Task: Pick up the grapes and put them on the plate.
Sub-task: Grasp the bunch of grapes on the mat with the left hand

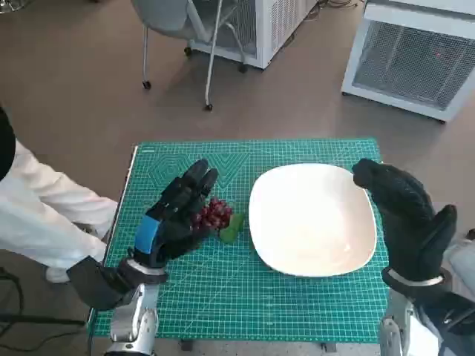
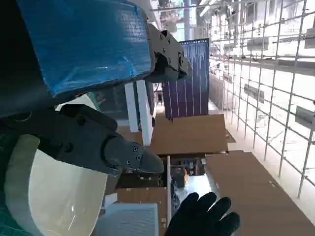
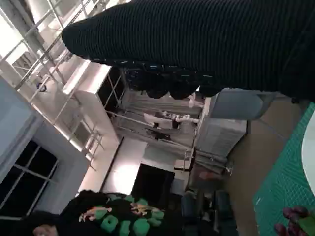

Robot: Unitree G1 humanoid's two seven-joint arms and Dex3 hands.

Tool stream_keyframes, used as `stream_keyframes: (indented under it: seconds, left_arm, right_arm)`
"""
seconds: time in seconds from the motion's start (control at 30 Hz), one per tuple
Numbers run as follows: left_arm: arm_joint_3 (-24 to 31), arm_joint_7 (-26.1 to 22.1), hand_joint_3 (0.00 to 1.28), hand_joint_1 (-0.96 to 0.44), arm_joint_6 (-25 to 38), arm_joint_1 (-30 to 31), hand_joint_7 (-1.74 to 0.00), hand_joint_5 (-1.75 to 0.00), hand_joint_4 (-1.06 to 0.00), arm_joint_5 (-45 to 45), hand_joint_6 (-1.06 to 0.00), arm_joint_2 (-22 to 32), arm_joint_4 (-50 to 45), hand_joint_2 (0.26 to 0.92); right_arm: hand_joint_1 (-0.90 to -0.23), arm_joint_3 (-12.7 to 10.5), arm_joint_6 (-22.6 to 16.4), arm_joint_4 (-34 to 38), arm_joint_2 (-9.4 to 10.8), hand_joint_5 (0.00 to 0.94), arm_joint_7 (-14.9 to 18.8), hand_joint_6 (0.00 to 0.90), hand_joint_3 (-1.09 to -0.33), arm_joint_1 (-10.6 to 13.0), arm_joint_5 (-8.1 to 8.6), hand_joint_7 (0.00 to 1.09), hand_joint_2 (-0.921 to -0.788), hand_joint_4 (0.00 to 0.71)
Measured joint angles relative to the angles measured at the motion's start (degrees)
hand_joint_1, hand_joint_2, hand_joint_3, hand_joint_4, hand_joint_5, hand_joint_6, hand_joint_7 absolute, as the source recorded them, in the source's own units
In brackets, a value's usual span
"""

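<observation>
Covering the bench is a green mat, on which a white plate is set. Fingers are spread and nothing is held by the right hand or left hand. Grapes lie just beside the plate, well below the left fingers.

The grapes are dark red with a green leaf at their side, and they lie on a green cutting mat printed with a fine pale grid and some slanted lines. The plate is plain white, without any pattern. The left hand is black with a bright blue tape on its back, the right hand has a black knitted glove, and the floor is brown.
</observation>
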Motion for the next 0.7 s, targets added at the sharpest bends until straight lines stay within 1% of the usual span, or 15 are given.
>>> stream_keyframes:
  seconds: [0.7]
  left_arm:
    - [-0.1, 0.1, 0.02, -0.32, 0.0, 0.0, 0.0, 0.0, -0.29, 0.0, -0.41, 0.1, -0.1, 0.921]
  right_arm:
    - [-0.439, 0.0, -0.5, 0.1, 0.0, 0.074, 0.0, 0.253, -0.567, -0.1, -0.26, 0.73, -0.921, 0.625]
